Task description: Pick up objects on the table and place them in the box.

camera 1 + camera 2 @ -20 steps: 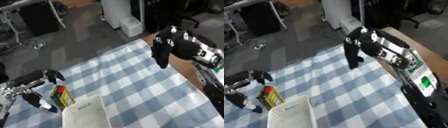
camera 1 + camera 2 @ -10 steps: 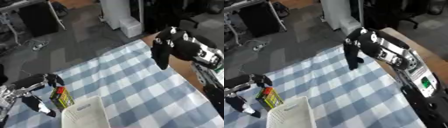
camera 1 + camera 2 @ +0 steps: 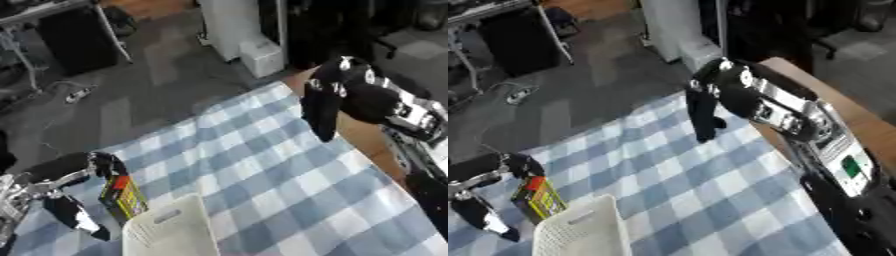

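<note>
Reaching in from the lower left, the left hand [image 3: 74, 190] curls its fingers [image 3: 107, 163] over the top of a small yellow-and-red pack [image 3: 122, 196] that stands on the checked cloth [image 3: 262, 175], with the thumb [image 3: 77, 220] lower down on the near side. The fingers look bent round the pack's top end, though whether the thumb actually presses against it cannot be told. The pack sits just beside the white box [image 3: 584, 232], touching or nearly touching its far-left rim.

The right hand [image 3: 702, 107] hangs above the far side of the cloth, well apart from the pack, its fingers straight and pointing down, holding nothing.

The main risk lies in the grasp itself. The pack is tall and narrow and held mostly at its top, so a lift could let it swing, tip or slip out and fall flat on the cloth. Being so close to the box, it could also catch on the rim while rising, nudging the light box aside or knocking the pack down outside it. A release made before it clears the rim would drop it beside the box, not in it.
</note>
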`<state>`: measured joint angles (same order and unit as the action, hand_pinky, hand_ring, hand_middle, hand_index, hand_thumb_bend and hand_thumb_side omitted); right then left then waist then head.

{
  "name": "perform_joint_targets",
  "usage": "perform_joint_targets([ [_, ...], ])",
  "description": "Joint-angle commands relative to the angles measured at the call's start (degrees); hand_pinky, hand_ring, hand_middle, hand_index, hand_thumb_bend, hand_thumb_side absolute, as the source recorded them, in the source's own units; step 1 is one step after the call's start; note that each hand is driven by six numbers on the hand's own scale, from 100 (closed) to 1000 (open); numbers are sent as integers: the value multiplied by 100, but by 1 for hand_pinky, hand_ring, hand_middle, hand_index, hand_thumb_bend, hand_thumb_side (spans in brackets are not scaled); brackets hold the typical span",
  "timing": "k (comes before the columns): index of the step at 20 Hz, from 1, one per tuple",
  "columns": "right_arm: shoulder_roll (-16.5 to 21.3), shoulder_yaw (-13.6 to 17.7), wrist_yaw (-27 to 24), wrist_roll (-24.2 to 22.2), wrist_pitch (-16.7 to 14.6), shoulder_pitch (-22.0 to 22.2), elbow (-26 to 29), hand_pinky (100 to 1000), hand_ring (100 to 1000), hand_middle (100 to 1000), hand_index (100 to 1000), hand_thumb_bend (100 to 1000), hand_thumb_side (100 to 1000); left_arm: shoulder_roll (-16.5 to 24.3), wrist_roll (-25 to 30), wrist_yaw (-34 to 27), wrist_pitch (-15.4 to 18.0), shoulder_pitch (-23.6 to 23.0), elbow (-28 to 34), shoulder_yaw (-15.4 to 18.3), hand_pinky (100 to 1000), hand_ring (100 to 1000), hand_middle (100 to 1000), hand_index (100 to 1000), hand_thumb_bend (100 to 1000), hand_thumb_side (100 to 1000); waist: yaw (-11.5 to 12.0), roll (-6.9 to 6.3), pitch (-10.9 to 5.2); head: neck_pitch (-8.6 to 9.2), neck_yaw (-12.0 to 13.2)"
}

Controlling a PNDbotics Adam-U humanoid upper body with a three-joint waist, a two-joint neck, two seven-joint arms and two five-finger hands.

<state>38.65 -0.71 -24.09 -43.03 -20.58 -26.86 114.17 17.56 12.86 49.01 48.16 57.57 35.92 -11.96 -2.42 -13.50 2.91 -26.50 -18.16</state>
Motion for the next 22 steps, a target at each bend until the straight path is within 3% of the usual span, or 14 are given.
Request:
perform_joint_targets([
  [1, 21, 15, -4, -893, -887, -175, 42, 100, 295, 400, 506, 100, 1000, 116, -72, 100, 26, 161, 16, -7, 587, 622, 730, 791, 882, 606, -13, 55, -50, 127, -14],
  [13, -101, -102, -65, -893, -734, -408, 42, 100, 299, 404, 510, 100, 1000, 141, -481, 519, -29, 114, -73, 17, 564, 614, 701, 758, 853, 602, -127, 55, -71, 219, 86],
  [17, -114, -104, -102, -893, -702, -441, 42, 100, 298, 404, 510, 100, 1000, 163, -963, 756, -216, 88, -22, 9, 418, 536, 636, 716, 775, 589, -139, 55, -66, 229, 81],
  [18, -114, -105, -107, -893, -702, -446, 42, 100, 299, 404, 509, 100, 1000, 166, -1121, 816, -258, 88, -4, 10, 297, 493, 596, 688, 752, 601, -141, 55, -64, 232, 75],
  [19, -112, -106, -109, -893, -704, -449, 42, 100, 299, 404, 509, 100, 1000, 169, -1316, 864, -283, 86, 25, 12, 297, 493, 596, 688, 752, 601, -142, 55, -62, 234, 72],
  [20, -111, -109, -109, -893, -707, -452, 42, 100, 298, 404, 509, 100, 1000, 171, -1526, 904, -282, 84, 51, 10, 194, 433, 534, 654, 715, 622, -142, 55, -60, 234, 70],
  [22, -109, -118, -112, -893, -714, -456, 42, 100, 299, 404, 508, 100, 1000, 192, -1939, 990, -255, 80, 79, -5, 144, 391, 495, 616, 686, 603, -141, 55, -58, 232, 66],
])
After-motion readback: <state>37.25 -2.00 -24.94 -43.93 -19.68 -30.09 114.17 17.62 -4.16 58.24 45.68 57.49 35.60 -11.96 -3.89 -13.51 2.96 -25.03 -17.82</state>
